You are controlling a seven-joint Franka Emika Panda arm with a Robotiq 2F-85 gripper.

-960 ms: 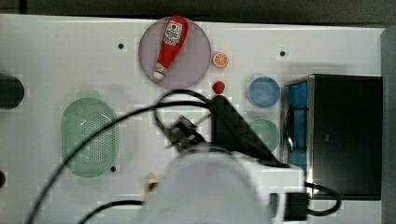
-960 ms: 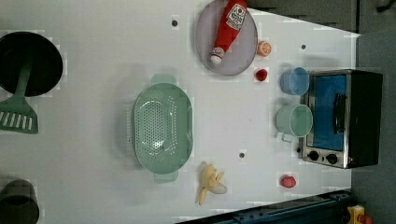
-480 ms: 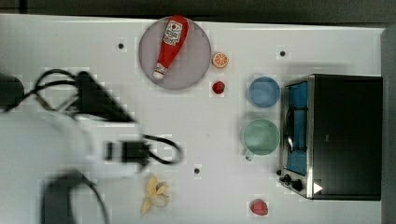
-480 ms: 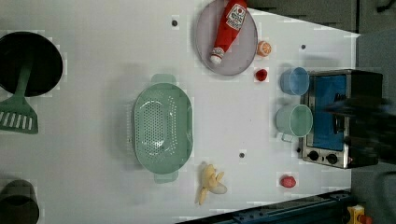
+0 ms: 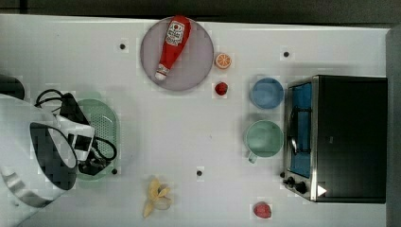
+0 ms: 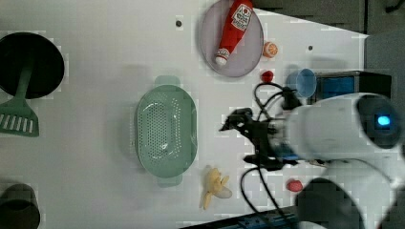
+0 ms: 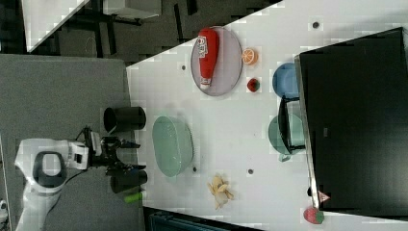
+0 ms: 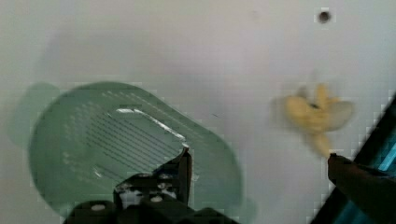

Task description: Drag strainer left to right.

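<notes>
The strainer (image 6: 166, 129) is a pale green oval colander with small holes, lying upright on the white table; it also shows as the strainer (image 7: 173, 145) and strainer (image 8: 112, 140). In the left view my gripper (image 6: 239, 142) hangs open to the left view's right of it, apart from it. In the right view the gripper (image 7: 138, 155) stands open at the right view's left of the strainer, not touching it. In the top view my arm (image 5: 42, 151) covers the left part of the strainer (image 5: 105, 126). The wrist view has one fingertip (image 8: 185, 161) over the strainer's rim, nothing held.
A ketchup bottle (image 5: 171, 46) lies on a grey plate (image 5: 198, 61). A banana (image 5: 157, 195) lies at the top view's bottom; a blue cup (image 5: 266, 92), a green mug (image 5: 264, 138) and a toaster oven (image 5: 347, 137) stand on the top view's right. A black pan with a green spatula (image 6: 19, 114) is at the left view's left.
In the top view the arm swung from the centre to the left, over the strainer. In the left view it came in from the right. The strainer has not moved.
</notes>
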